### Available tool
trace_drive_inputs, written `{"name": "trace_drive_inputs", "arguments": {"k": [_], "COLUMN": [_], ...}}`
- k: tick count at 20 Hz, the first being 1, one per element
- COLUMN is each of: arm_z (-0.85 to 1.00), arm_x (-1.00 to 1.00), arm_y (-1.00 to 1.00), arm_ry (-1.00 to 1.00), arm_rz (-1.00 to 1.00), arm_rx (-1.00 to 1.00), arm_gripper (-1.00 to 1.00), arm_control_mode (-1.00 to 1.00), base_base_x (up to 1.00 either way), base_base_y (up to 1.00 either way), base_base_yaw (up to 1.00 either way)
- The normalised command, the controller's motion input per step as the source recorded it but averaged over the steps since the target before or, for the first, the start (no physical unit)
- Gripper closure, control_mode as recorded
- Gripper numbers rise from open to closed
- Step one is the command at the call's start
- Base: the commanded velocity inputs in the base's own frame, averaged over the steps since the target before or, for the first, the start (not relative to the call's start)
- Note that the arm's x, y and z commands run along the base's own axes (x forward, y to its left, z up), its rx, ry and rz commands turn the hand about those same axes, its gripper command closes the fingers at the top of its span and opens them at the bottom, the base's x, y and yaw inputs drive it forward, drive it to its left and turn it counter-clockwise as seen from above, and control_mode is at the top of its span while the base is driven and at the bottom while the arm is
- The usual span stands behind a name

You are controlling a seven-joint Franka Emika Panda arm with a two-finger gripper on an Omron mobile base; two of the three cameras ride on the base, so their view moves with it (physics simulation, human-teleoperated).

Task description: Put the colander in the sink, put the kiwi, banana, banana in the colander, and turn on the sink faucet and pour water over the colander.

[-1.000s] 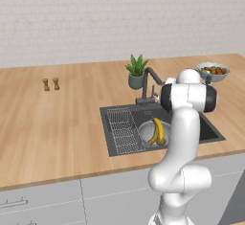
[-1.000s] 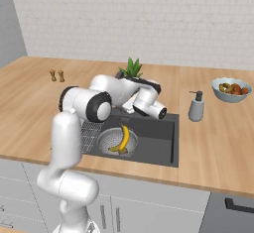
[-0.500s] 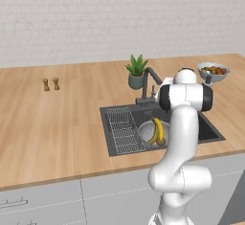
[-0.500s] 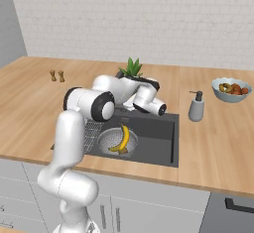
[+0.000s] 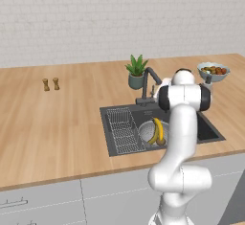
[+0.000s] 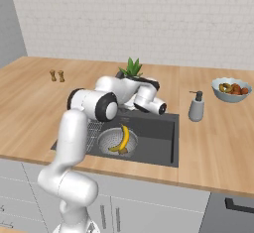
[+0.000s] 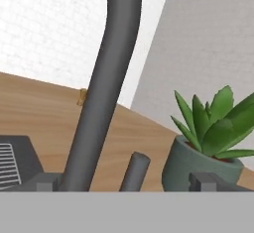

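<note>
The dark sink (image 5: 208,132) (image 6: 158,145) holds the grey colander (image 5: 145,132) (image 6: 106,142). A yellow banana (image 5: 158,129) (image 6: 123,137) lies in it, with the brown kiwi (image 6: 124,151) at its lower end. In the hand view the sink faucet (image 7: 106,78) rises close in front, and its side lever (image 7: 134,170) stands just right of the neck. My gripper (image 7: 126,182) is open, one fingertip (image 7: 47,182) left of the faucet base and the other right of the lever, holding nothing. The faucet (image 5: 146,83) stands behind the sink, beside my arm.
A potted plant (image 5: 136,73) (image 6: 131,68) (image 7: 208,147) stands right behind the faucet. A wire rack (image 5: 122,129) fills the sink's left side. A soap dispenser (image 6: 196,106) and a fruit bowl (image 5: 213,71) (image 6: 231,88) sit to the right; two small shakers (image 5: 50,84) (image 6: 57,75) stand far left.
The arm has shifted slightly toward the faucet, carrying the hand a little closer to it. The jaws stay wide open. Colander and fruit have not moved.
</note>
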Motion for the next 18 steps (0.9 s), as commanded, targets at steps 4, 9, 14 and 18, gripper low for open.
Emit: {"name": "trace_drive_inputs", "arguments": {"k": [4,9,14,18], "arm_z": [-0.17,-0.14,-0.05,-0.05], "arm_x": [0.28,0.32,0.24,0.03], "arm_y": [-0.01,-0.02,-0.04,0.03], "arm_ry": [0.13,0.13,0.05,0.00], "arm_rz": [0.00,0.00,0.00,0.00], "arm_rx": [0.02,0.04,0.06,0.05], "arm_gripper": [-1.00,-1.00,-1.00,-1.00], "arm_control_mode": [-1.00,-1.00,-1.00,-1.00], "base_base_x": [0.00,0.00,0.00,0.00], "base_base_y": [0.00,0.00,0.00,0.00], "base_base_yaw": [0.00,0.00,0.00,0.00]}}
